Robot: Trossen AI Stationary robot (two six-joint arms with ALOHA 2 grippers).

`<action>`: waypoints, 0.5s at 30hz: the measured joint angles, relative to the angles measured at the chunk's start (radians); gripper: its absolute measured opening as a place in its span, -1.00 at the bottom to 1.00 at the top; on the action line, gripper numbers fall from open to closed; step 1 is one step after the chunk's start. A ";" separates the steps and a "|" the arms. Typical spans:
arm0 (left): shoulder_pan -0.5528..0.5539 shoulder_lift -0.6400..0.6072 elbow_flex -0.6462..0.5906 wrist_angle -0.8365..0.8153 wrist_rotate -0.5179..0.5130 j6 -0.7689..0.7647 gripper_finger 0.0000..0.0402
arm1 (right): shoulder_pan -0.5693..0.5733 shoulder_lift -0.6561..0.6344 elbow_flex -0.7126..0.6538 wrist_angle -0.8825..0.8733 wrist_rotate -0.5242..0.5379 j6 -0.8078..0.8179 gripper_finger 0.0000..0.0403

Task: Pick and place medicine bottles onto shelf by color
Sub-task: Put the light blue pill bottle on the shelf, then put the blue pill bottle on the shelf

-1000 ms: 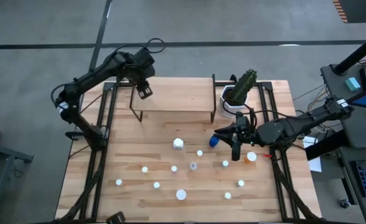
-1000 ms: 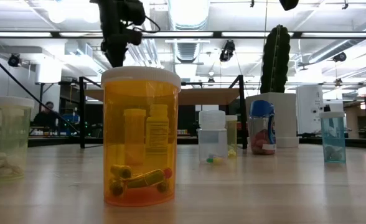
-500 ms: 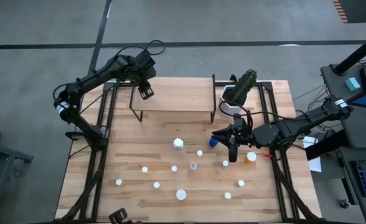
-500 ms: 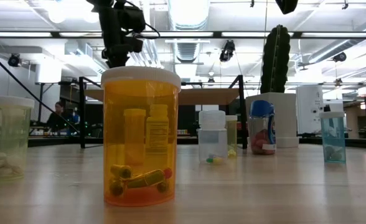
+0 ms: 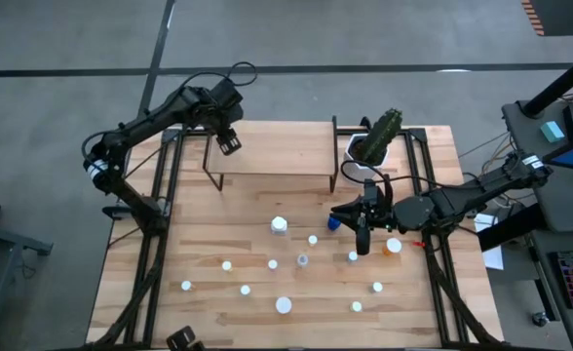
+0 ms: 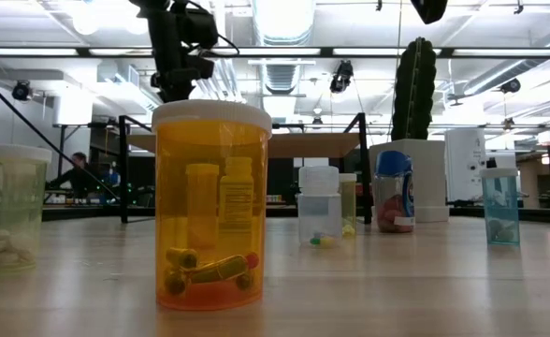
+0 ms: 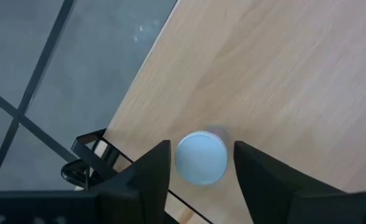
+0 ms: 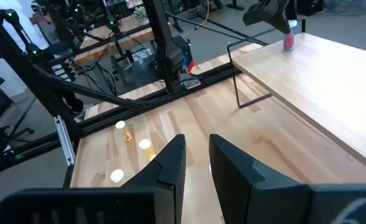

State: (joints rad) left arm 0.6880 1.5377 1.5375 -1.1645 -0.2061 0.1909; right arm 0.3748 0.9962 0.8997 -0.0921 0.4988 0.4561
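A small bottle with a pale cap [image 7: 201, 158] and a pinkish body [image 8: 289, 42] stands upright on the light-wood shelf [image 5: 272, 151], near its far left corner. My left gripper [image 7: 201, 149] hangs over it, pointing steeply down and open. One finger stands on either side of the cap, with a thin gap on each side. Several white-capped medicine bottles [image 5: 280, 225] stand scattered on the table in front of the shelf. A blue one [image 5: 334, 222] and an orange one [image 5: 394, 246] are among them. My right gripper [image 5: 362, 237] hovers between those two, nearly level. Its fingers [image 8: 170, 162] are a narrow gap apart and hold nothing.
A white pot with a green cactus [image 5: 374, 144] stands right of the shelf, close behind my right arm. In the low view a big orange bottle [image 6: 211, 206] stands near the table's front edge. Black frame rails [image 5: 160, 185] run along the table's left and right sides.
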 joint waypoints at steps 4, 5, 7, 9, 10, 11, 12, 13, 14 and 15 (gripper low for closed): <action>0.000 -0.003 0.002 -0.006 -0.002 0.006 -0.12 | 0.000 0.000 0.000 0.000 0.000 0.005 -0.69; 0.000 -0.006 0.006 -0.014 -0.002 0.007 -0.12 | 0.000 0.000 0.000 0.000 0.000 0.012 -0.69; -0.001 -0.015 0.023 -0.037 -0.003 0.006 -0.11 | 0.000 0.000 0.000 0.000 0.000 0.031 -0.69; -0.002 -0.030 0.039 -0.065 -0.003 0.003 -0.11 | 0.000 0.000 0.000 0.000 0.000 0.064 -0.69; -0.004 -0.037 0.046 -0.074 -0.003 -0.001 -0.11 | 0.000 0.001 0.000 0.000 -0.002 0.083 -0.69; -0.009 -0.047 0.054 -0.078 -0.003 -0.003 -0.11 | 0.000 0.003 0.000 0.000 -0.006 0.113 -0.69; -0.014 -0.057 0.063 -0.082 -0.003 -0.014 -0.11 | 0.000 0.006 0.000 0.000 -0.019 0.138 -0.69; -0.019 -0.071 0.072 -0.086 -0.002 -0.031 -0.11 | 0.000 0.009 0.000 0.001 -0.040 0.165 -0.69; -0.027 -0.086 0.083 -0.088 0.004 -0.049 -0.11 | 0.000 0.014 0.000 0.000 -0.069 0.197 -0.69; -0.036 -0.105 0.096 -0.084 0.016 -0.071 -0.11 | 0.000 0.021 0.001 -0.001 -0.099 0.227 -0.69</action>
State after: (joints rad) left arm 0.6521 1.4328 1.6332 -1.2488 -0.1906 0.1203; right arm 0.3752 1.0168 0.9012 -0.0930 0.3995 0.6835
